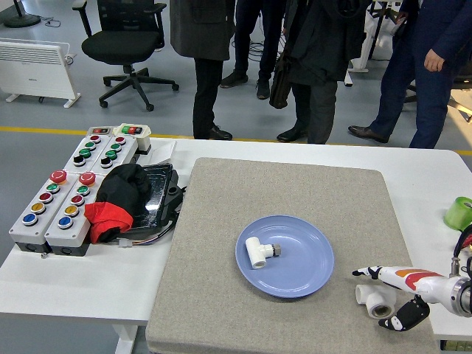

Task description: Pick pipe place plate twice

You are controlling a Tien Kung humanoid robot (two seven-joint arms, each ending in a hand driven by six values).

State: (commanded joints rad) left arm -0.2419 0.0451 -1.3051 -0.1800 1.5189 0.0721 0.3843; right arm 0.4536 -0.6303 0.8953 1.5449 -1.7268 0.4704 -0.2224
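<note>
Right robot hand open over a white pipe (holding nothing), another white pipe piece on the blue plate

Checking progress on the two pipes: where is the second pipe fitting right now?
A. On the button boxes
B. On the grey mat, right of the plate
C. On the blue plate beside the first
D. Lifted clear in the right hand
B: the second fitting lies on the mat right of the plate, under the open right hand.
</note>
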